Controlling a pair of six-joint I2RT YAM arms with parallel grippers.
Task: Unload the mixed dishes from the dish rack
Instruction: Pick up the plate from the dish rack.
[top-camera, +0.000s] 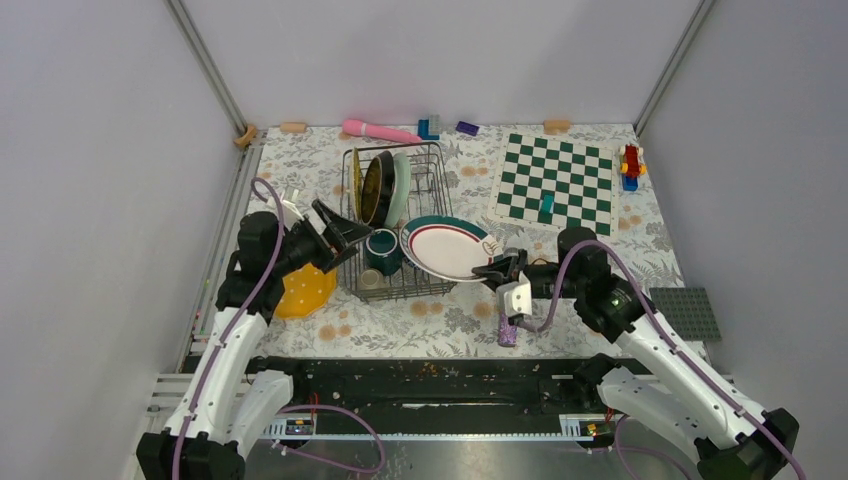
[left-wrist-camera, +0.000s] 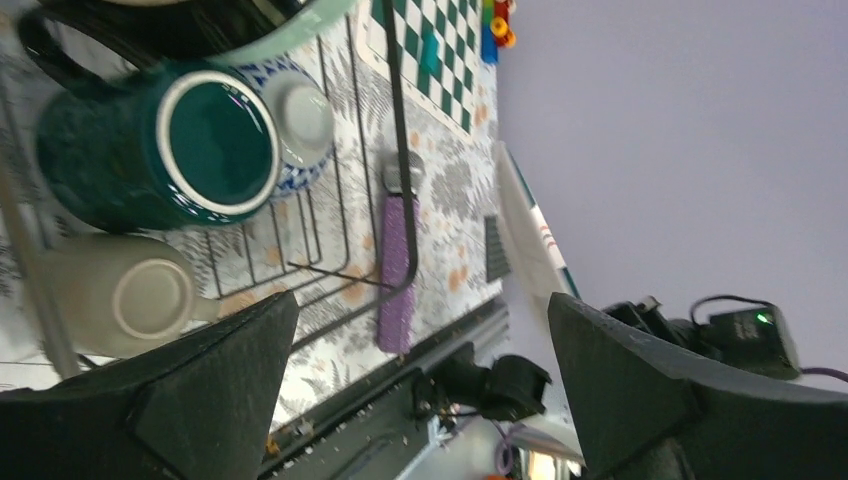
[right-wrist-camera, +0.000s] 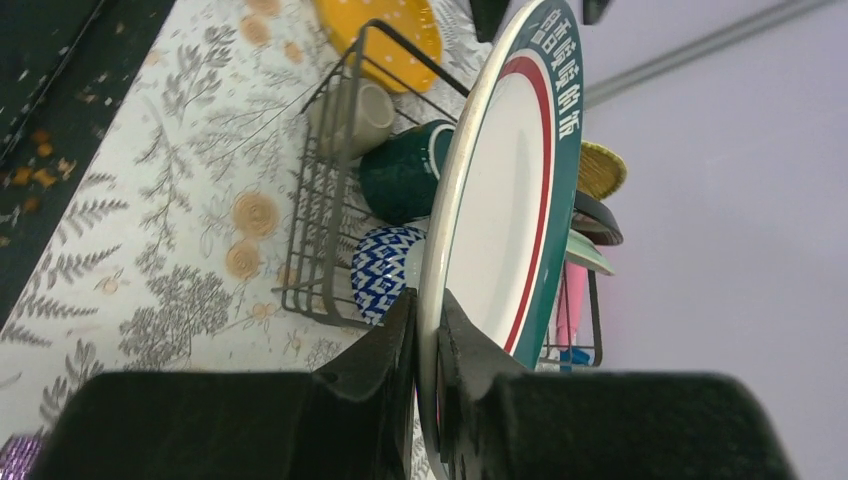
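The black wire dish rack (top-camera: 441, 185) stands on the tabletop (top-camera: 560, 300) with upright plates (top-camera: 385, 188) at its rear. The white plate with green-red rim (top-camera: 450, 250) tilts over the rack's front right corner, its edge pinched between the right gripper (top-camera: 492, 270) fingers. A yellow plate (top-camera: 305, 290) lies flat left of the rack. The teal mug (top-camera: 382, 248), patterned bowl (right-wrist-camera: 385, 270) and small cup (top-camera: 370, 278) sit in the rack's front. The left gripper (top-camera: 345, 228) fingers are spread wide at the rack's left side

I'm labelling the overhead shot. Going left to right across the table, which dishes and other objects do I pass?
In order: yellow plate → teal mug → green-and-red-rimmed plate → chessboard → red-and-yellow toy.
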